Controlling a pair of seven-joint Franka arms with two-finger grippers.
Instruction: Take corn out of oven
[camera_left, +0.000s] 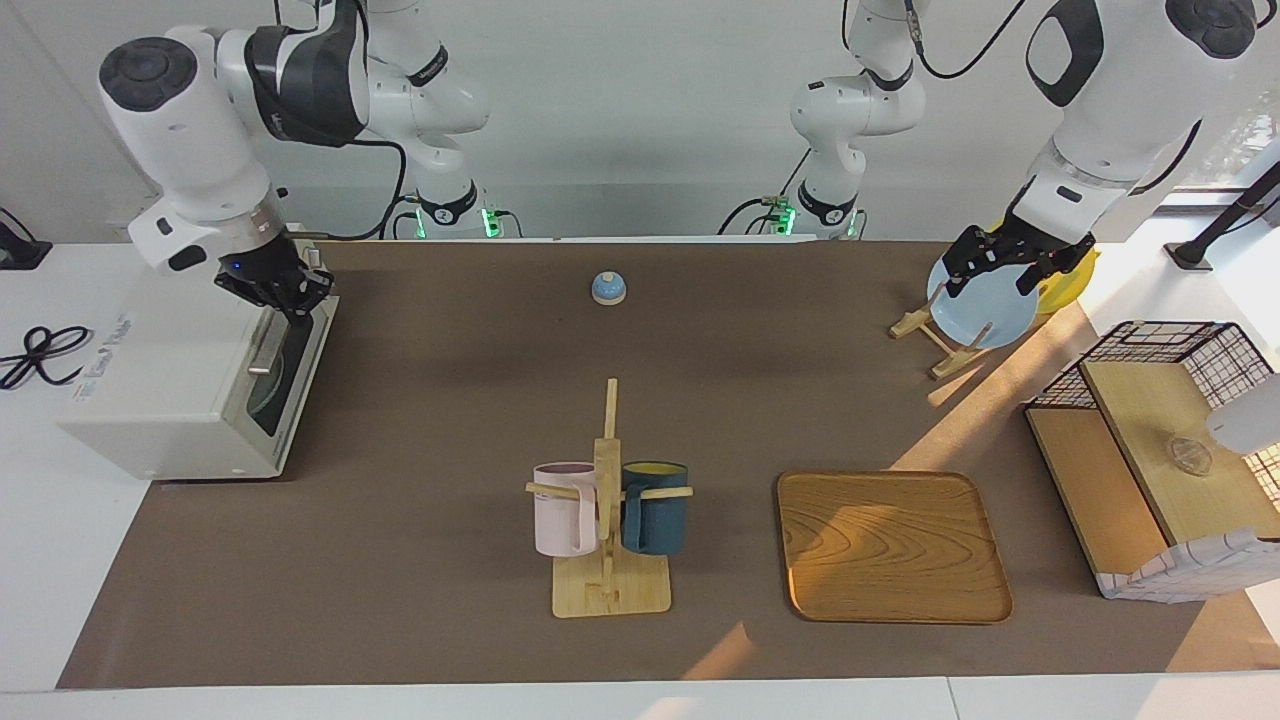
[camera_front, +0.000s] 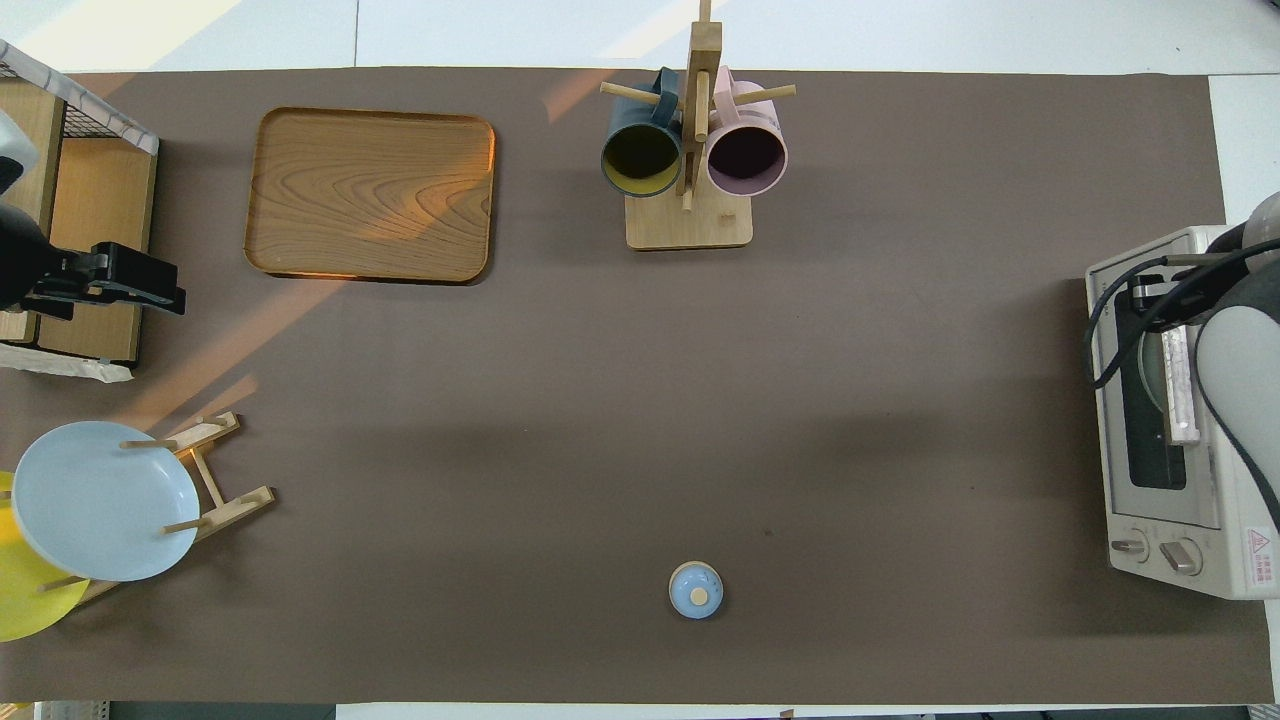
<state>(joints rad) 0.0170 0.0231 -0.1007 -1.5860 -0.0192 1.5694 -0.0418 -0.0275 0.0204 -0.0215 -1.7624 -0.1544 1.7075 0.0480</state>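
Note:
The off-white oven (camera_left: 170, 390) stands at the right arm's end of the table, and its dark glass door with the bar handle (camera_left: 264, 356) looks closed. It also shows in the overhead view (camera_front: 1165, 520). The corn is hidden; no yellow cob shows in either view. My right gripper (camera_left: 288, 297) hangs over the oven's front top edge, just above the handle's end, and in the overhead view (camera_front: 1150, 298) it covers part of the door. My left gripper (camera_left: 992, 280) is open and empty, held up near the plate rack, and it waits.
A plate rack holds a light blue plate (camera_left: 985, 310) and a yellow plate (camera_left: 1068, 285). A black wire basket (camera_left: 1150, 350) with wooden shelves stands at the left arm's end. A wooden tray (camera_left: 890, 545), a mug rack (camera_left: 608, 500) and a small blue bell (camera_left: 608, 288) are on the brown mat.

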